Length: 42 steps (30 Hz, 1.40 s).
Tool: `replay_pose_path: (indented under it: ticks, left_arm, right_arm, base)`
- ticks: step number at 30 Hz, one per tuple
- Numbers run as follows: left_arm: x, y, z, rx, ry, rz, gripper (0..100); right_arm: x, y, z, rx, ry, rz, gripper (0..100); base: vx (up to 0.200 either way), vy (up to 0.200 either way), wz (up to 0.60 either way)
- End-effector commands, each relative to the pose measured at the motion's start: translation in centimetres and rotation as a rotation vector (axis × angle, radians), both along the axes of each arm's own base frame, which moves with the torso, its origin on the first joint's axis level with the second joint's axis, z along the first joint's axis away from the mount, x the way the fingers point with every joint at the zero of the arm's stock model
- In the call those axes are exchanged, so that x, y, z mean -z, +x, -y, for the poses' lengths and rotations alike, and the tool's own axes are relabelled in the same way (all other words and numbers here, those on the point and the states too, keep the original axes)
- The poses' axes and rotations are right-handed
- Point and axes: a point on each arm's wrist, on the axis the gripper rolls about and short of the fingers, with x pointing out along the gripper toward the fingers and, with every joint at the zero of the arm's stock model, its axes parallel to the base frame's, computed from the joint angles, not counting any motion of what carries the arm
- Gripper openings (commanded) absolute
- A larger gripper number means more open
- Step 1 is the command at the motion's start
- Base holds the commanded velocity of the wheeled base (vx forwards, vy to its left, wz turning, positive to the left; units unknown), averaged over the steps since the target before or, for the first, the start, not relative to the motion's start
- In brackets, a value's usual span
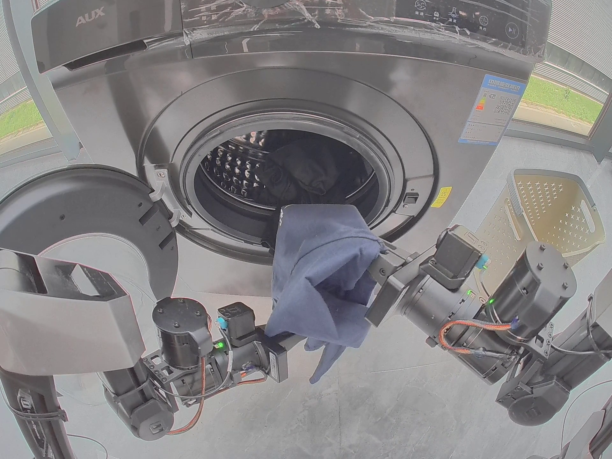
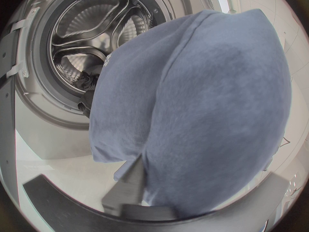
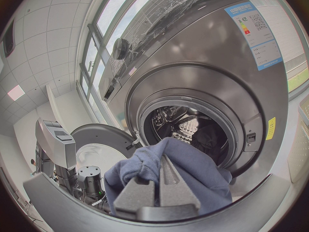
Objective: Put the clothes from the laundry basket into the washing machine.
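Note:
A blue garment hangs in front of the washing machine's round opening, its top edge at the lower rim. My right gripper is shut on the garment's right side, and in the right wrist view its fingers are pressed together with blue garment bunched at their tips. My left gripper is closing on the garment from below. One finger disappears into the blue garment, which covers the other. Dark clothes lie inside the drum. The beige laundry basket stands at the right.
The machine's door is swung open to the left, close beside my left arm. The basket stands to the right of the machine, behind my right arm. Grey floor lies below the garment.

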Motion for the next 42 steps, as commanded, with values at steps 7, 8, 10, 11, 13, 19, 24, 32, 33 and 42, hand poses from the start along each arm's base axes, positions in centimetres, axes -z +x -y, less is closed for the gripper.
replay_pose_path:
  ticks: [7,8,10,11,13,19,24,32,33,42]
  left_arm:
    - [-3.1,-1.3,-0.4,0.015,-0.056,0.074,0]
    - [-3.7,-1.7,-0.5,0.02,-0.066,0.085,0]
    - [-5.5,-3.2,-0.9,0.044,-0.099,0.121,0]
    - [-6.0,-3.8,-1.1,0.052,-0.108,0.132,0]
    - [-7.5,-5.5,-2.0,0.068,-0.135,0.162,0]
    - [-9.9,-8.2,-4.0,0.117,-0.205,0.217,0]
    - [-10.8,-8.8,-4.1,0.15,-0.234,0.247,0]
    - [-12.6,-8.4,-3.7,0.149,-0.322,0.271,0]
    - [-13.0,-8.2,-3.6,0.145,-0.335,0.276,0]
    - [-14.1,-7.2,-3.3,0.071,-0.377,0.312,0]
  right_arm:
    - [0.5,0.3,0.2,0.009,-0.011,-0.012,0]
    - [0.6,0.5,0.2,0.015,-0.013,-0.018,0]
    - [1.3,1.1,0.2,0.025,-0.023,-0.038,0]
    - [1.5,1.3,0.4,0.033,-0.026,-0.043,0]
    - [2.1,1.9,0.5,0.048,-0.041,-0.057,0]
    - [3.4,2.2,-0.3,0.036,-0.067,-0.082,100]
    - [4.1,1.9,-0.5,0.026,-0.08,-0.109,100]
    - [8.3,0.2,0.6,0.007,-0.226,-0.239,100]
    - [8.6,-0.1,0.7,0.001,-0.239,-0.25,100]
    - [8.8,-1.8,1.4,-0.026,-0.267,-0.276,100]
  base:
    - [0.0,0.0,0.0]
    - [0.0,0.0,0.0]
    - [0.0,0.0,0.0]
    - [0.0,0.0,0.0]
    - [0.0,0.0,0.0]
    - [0.0,0.0,0.0]
    - [0.0,0.0,0.0]
    - [0.0,0.0,0.0]
    - [0.0,0.0,0.0]
    - [0.0,0.0,0.0]
